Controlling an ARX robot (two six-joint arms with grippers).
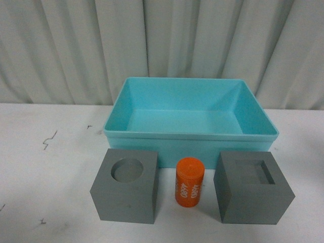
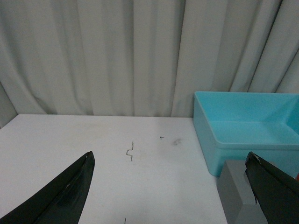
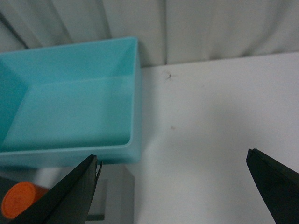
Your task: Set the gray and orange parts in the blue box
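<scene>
Soft even light, faint shadows, slightly hazy front view, blurred wrist-view foregrounds

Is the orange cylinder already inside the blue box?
No, the orange cylinder stands on the table between the round-recess cube and the square-recess cube, in front of the blue box.

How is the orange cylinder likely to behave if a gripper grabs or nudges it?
Standing upright on a flat end, the orange cylinder probably stays put, but being taller than wide, a high nudge may tip it. On its side it would likely roll.
</scene>
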